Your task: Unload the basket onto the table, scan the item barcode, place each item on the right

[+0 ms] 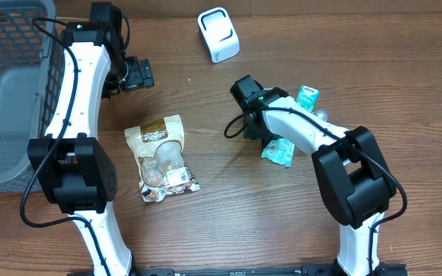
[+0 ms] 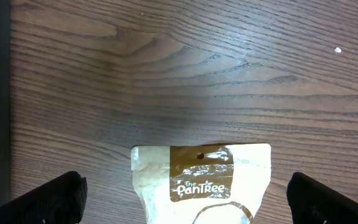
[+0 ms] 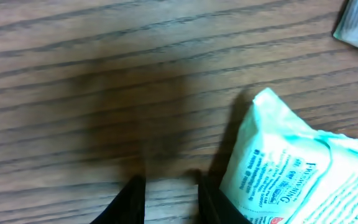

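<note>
**Condition.** The right end effector (image 3: 169, 194) is low over the desk (image 3: 104, 74). Its jaws are narrowly parted with bare wood showing between them, and it grips nothing. The teal packet (image 3: 291, 171) lies to the right of centre, just beside the outer face of one finger and not between the two. The left end effector (image 1: 139, 75) is fully open and empty, poised over the far end of the snack bag (image 1: 162, 157), which lies flat to the left of centre. The scanner (image 1: 219, 34) stands at the far edge, well apart from both items.

**Assessment.** The teal packet appears to be the item being worked. It is not yet picked up, so the scan looks to be at an early stage.

**Risks.**
1. The packet is outside the jaws. Closing from this position would pinch nothing or push the packet away across the desk.
2. The packet looks filled and plump. The fingertips may scrape the wood or catch only an edge, and the packet could then slip out on the lift.
3. The barcode's position cannot be told from these views. A crumpling grip could fold or cover it, and the reading would fail.
4. A second packet (image 1: 308, 97) lies near, on the far right. A sideways push could drive the teal packet into it.
</note>
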You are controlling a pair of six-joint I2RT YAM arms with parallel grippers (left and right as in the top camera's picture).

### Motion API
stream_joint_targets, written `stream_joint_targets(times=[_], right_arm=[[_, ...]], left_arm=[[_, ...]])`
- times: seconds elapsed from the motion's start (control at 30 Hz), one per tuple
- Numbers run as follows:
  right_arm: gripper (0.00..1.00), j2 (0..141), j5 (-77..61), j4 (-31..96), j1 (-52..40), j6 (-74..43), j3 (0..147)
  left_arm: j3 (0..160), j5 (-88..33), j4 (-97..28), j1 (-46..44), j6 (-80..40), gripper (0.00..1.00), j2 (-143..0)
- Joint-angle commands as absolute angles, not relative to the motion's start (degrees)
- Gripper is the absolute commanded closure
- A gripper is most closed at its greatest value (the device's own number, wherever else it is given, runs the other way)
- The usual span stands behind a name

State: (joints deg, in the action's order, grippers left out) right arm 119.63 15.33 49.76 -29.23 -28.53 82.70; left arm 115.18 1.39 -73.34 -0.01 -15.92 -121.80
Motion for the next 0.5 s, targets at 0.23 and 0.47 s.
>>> stream_joint_targets(times=[0.23, 0.47], right_arm=[[0.6, 120.6, 13.4, 50.2, -27.9, -28.8, 80.9], [0.42, 120.6, 13.4, 50.1, -27.9, -28.8, 80.9]], left_arm=[[116.5, 1.9, -73.5, 0.0, -14.8, 0.0, -121.0], [116.4, 1.9, -73.5, 0.0, -14.8, 0.01, -121.0]])
